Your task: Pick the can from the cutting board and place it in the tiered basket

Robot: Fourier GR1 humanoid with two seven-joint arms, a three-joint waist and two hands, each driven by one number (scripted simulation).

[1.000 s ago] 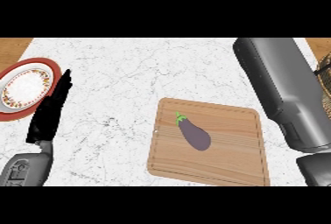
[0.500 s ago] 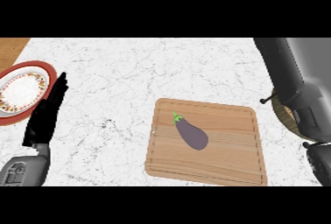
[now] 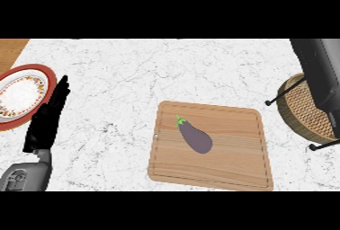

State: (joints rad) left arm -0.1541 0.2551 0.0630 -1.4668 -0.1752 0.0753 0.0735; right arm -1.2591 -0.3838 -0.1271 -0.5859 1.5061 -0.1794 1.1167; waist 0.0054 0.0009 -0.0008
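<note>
At the lower left edge a grey forearm comes in, and the left hand (image 3: 48, 117) rises from it over the white marble table (image 3: 133, 81), its black fingers straight and together, pointing away, holding nothing. Just beside those fingers on the left lies a plate (image 3: 26, 72) with a red rim and a patterned white middle, partly cut by the view's edge; the fingertips reach near its right rim.

Right of centre sits a wooden board (image 3: 232, 148), lying flat, its near edge close to the bottom of the view. On its left half lies an eggplant (image 3: 196, 138), dark purple with a green stem end pointing away and to the left. No can shows on the board or anywhere else.

Farther off, at the right edge, a woven basket (image 3: 302, 110) with a black wire frame stands on the table, close to the board's far right corner. The right arm (image 3: 322, 72), a dark grey forearm, crosses over it from the upper right; the right hand itself is out of view, so I cannot tell how its fingers stand.
</note>
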